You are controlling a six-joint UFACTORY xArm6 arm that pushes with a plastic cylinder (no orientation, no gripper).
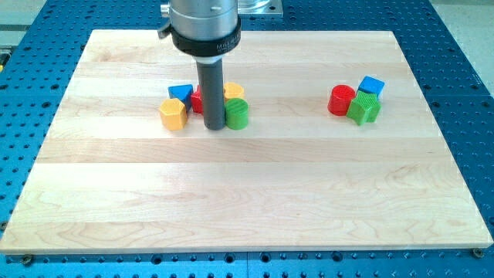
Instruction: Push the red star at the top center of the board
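The red star point(197, 100) lies left of centre on the wooden board point(247, 193), mostly hidden behind my rod. My tip point(214, 127) rests on the board just below the star, between the yellow hexagon-like block point(174, 113) on its left and the green round block point(237, 113) on its right. A blue triangle-like block point(181, 93) sits at the upper left of this cluster. A yellow block point(234, 91) peeks out behind the rod on the right, above the green one.
A second cluster stands at the view's right: a red cylinder point(341, 100), a green block point(363, 107) and a blue cube point(372, 86), touching one another. The board lies on a blue perforated table point(463, 46).
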